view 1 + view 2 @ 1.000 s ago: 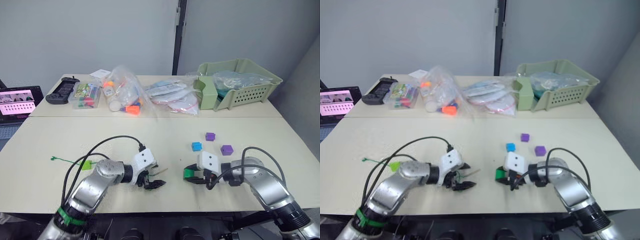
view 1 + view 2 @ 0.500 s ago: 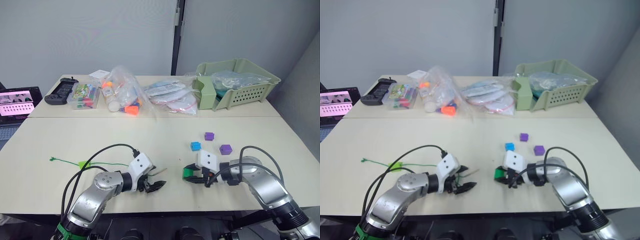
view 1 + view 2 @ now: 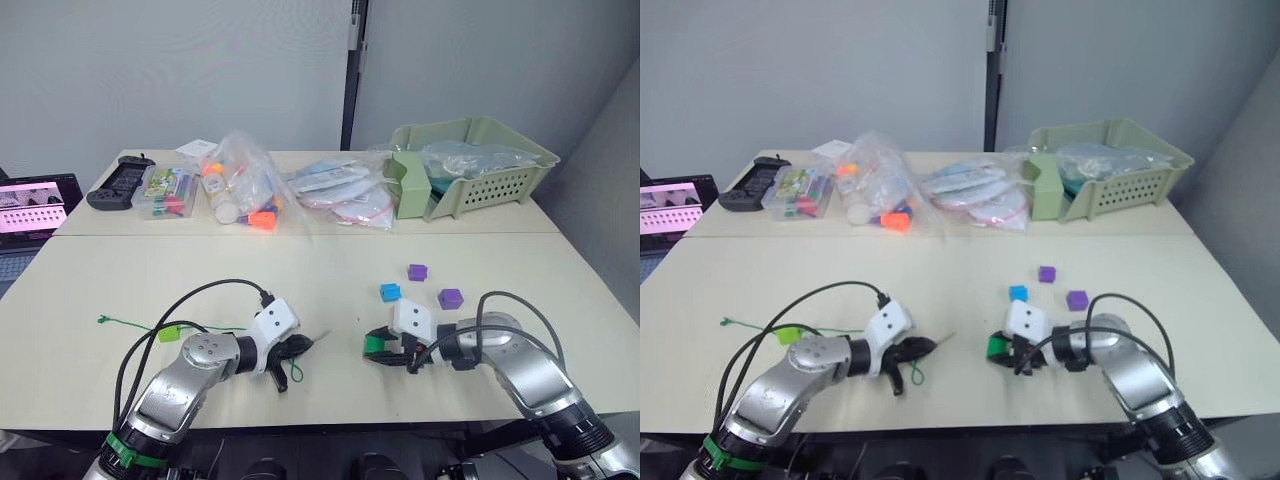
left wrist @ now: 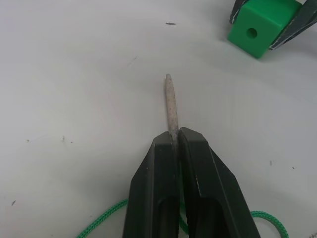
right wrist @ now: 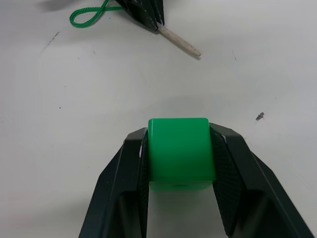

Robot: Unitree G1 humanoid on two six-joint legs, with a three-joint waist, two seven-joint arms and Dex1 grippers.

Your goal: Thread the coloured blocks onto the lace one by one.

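Left gripper (image 4: 173, 141) clenched on the lace (image 4: 170, 101), pale tip aimed toward 2 o'clock. Right gripper (image 5: 179, 148) grasps the bright green cube (image 5: 179, 151) low over the counter (image 3: 320, 280). First threading in hand; next, align the cube's hole with the tip.

Both arms reach forward low over the pale tabletop (image 3: 320, 280), forearms angled inward so the two pincers point toward each other, a little apart. The left pincer (image 4: 174, 139) has its two black fingers pressed together on the pale stiff tip of the thin green lace (image 4: 171, 101), which juts out past the fingertips. The right pincer (image 5: 179, 134) has its black fingers clamped on opposite faces of a bright green plastic cube (image 5: 179, 148).
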